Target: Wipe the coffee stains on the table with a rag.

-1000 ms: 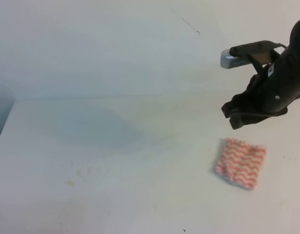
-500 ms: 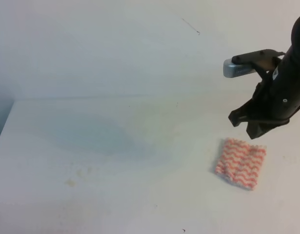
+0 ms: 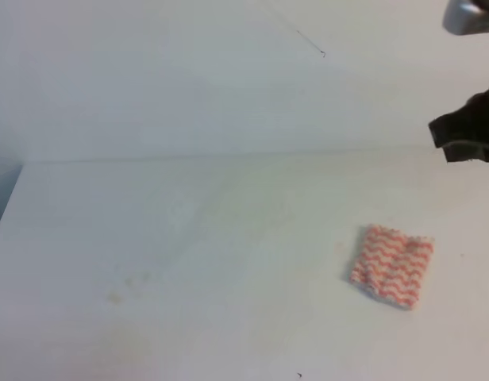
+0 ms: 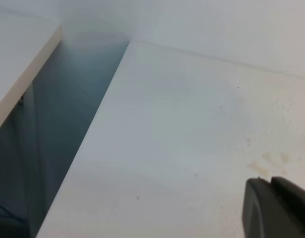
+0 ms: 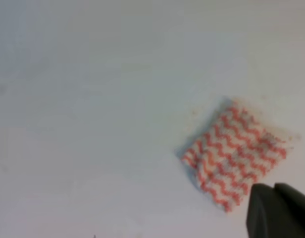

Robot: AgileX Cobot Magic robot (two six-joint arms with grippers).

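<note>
The rag [image 3: 391,266], red-orange and white zigzag, lies flat on the white table [image 3: 229,238] at the right; the right wrist view shows the rag [image 5: 234,156] too. My right gripper [image 3: 465,136] hangs high at the right edge, well above and behind the rag, apart from it. Its fingertips [image 5: 277,208] are pressed together and hold nothing. My left gripper [image 4: 274,201] shows only as dark tips at the bottom right of the left wrist view, pressed together over bare table [image 4: 182,148]. No amber coffee stains show in any view.
Faint pale yellowish smudges [image 3: 121,290] mark the table's left part, also seen as smudges [image 4: 271,161] in the left wrist view. The table's left edge [image 4: 93,144] drops into a dark gap beside another white surface [image 4: 19,59]. A white wall [image 3: 189,71] rises behind.
The right arm has risen and pulled back to the right, away from the rag, and its jaws have shut. Its shadow on the table has gone. The rag has not moved.
</note>
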